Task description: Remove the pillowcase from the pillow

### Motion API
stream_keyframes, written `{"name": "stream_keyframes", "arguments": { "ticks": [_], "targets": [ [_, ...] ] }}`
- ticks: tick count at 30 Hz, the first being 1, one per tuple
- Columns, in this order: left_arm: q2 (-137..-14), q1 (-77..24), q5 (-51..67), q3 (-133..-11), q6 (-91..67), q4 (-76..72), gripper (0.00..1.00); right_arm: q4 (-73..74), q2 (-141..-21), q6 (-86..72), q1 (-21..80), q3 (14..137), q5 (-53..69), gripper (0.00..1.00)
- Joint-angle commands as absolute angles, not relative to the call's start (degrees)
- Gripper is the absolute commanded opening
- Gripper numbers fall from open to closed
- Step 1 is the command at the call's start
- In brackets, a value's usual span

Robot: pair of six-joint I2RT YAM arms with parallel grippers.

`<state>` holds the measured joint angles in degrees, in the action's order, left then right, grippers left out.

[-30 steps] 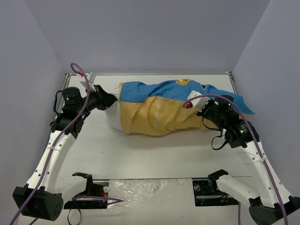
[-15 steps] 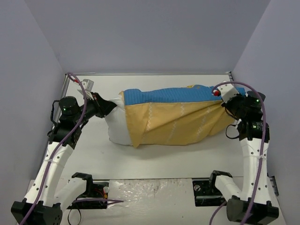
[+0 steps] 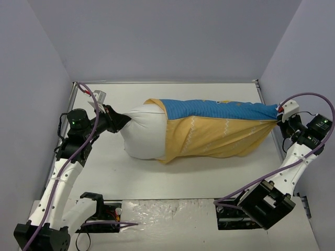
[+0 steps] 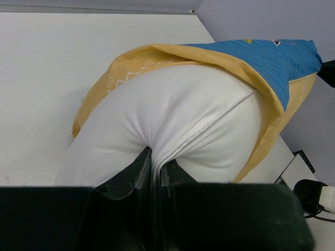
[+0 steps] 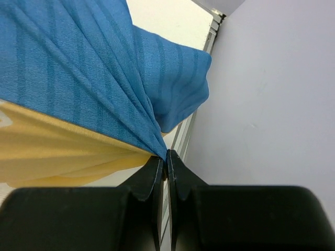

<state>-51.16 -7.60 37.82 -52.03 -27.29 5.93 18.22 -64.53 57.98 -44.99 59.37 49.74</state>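
The white pillow (image 3: 144,133) hangs above the table between my grippers, its left end bare. My left gripper (image 3: 121,119) is shut on that end; in the left wrist view the white fabric (image 4: 172,120) bunches between its fingers (image 4: 133,170). The pillowcase (image 3: 220,130), blue striped on top and mustard yellow below, covers the right part of the pillow and is stretched taut to the right. My right gripper (image 3: 279,116) is shut on its far end, near the right wall. In the right wrist view the blue cloth (image 5: 78,68) narrows into the right gripper (image 5: 166,157).
Grey walls close in the table (image 3: 172,172) on the left, back and right. The right wall (image 5: 272,94) stands just beside my right gripper. A metal edge rail (image 5: 183,138) runs along the table's right side. The arm bases (image 3: 99,209) sit at the near edge.
My right gripper has pulled the pillowcase to the right, up to the right wall. The cover has slid off the pillow's left end, baring more white. The left gripper has held its place.
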Motion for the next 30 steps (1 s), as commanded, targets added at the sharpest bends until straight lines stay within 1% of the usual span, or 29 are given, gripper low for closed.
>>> {"name": "stream_keyframes", "arguments": {
  "ticks": [1,5,6,7,8,9,11,12,14,15,17,18,19,20,21,24,25,27,28,29,30],
  "targets": [
    [-51.0,-2.9,30.0,-52.8,-26.7,-2.1,0.02,12.4,-67.4,62.1,-50.3,58.9,43.2,0.00],
    [-52.4,-2.9,30.1,-53.0,-26.7,-2.1,0.02,13.4,-68.0,61.2,-50.4,58.8,45.4,0.00],
    [-52.7,-2.9,30.5,-53.0,-27.0,-2.2,0.02,14.6,-67.9,61.6,-50.3,58.9,48.2,0.00],
    [-53.3,-3.2,31.4,-53.4,-27.7,-2.3,0.02,16.3,-67.4,62.1,-50.0,59.0,50.3,0.00],
    [-54.3,-3.3,31.5,-53.9,-27.9,-2.2,0.02,21.7,-67.3,63.4,-49.5,59.7,52.5,0.00],
    [-54.9,-3.8,31.6,-54.7,-28.1,-2.2,0.02,24.1,-67.1,64.8,-47.5,59.9,56.1,0.00],
    [-56.5,-4.9,31.3,-55.8,-28.2,-1.2,0.02,28.0,-64.9,64.4,-43.7,59.9,57.5,0.00],
    [-56.9,-5.2,30.9,-56.9,-28.3,-0.9,0.02,27.9,-62.3,60.9,-39.2,59.8,57.6,0.00],
    [-58.4,-6.1,28.8,-58.1,-28.3,-0.1,0.02,26.6,-60.2,57.2,-35.2,60.1,58.0,0.00],
    [-58.8,-6.5,27.4,-59.2,-28.6,2.6,0.02,24.5,-58.9,48.4,-31.7,60.6,58.0,0.00],
    [-60.6,-7.6,22.8,-60.1,-28.4,3.3,0.02,16.2,-58.9,39.0,-28.6,61.9,56.5,0.00],
    [-61.3,-7.9,21.0,-60.6,-28.6,3.7,0.02,12.9,-59.5,28.8,-25.5,62.0,51.9,0.00],
    [-63.3,-8.1,19.5,-61.4,-28.6,3.8,0.02,5.8,-59.9,24.2,-23.7,61.9,48.3,0.00],
    [-64.5,-8.2,17.0,-62.0,-28.7,4.0,0.02,3.1,-60.7,21.0,-21.8,61.8,44.3,0.00],
    [-67.1,-8.2,15.4,-62.8,-28.4,5.3,0.02,-1.7,-62.4,16.7,-18.1,61.5,36.0,0.00],
    [-71.4,-8.3,9.9,-65.5,-26.8,6.9,0.02,-8.1,-66.9,10.3,-12.1,60.3,19.7,0.00],
    [-72.3,-8.4,8.6,-66.0,-26.3,7.1,0.02,-9.3,-68.2,6.7,-8.6,60.0,8.9,0.00],
    [-74.5,-8.5,5.5,-66.4,-24.7,7.3,0.02,-14.1,-72.2,4.2,-6.3,58.6,1.4,0.00],
    [-75.1,-8.5,4.6,-66.6,-24.3,7.3,0.03,-15.8,-73.4,3.2,-4.7,58.0,-4.2,0.00],
    [-75.5,-8.5,3.4,-66.7,-23.3,7.2,0.13,-17.2,-75.3,3.3,-4.0,57.5,-5.9,0.00],
    [-75.8,-8.5,3.2,-66.9,-22.9,7.1,0.22,-19.7,-76.2,3.7,-3.5,56.4,-6.8,0.03]
  ]
}}
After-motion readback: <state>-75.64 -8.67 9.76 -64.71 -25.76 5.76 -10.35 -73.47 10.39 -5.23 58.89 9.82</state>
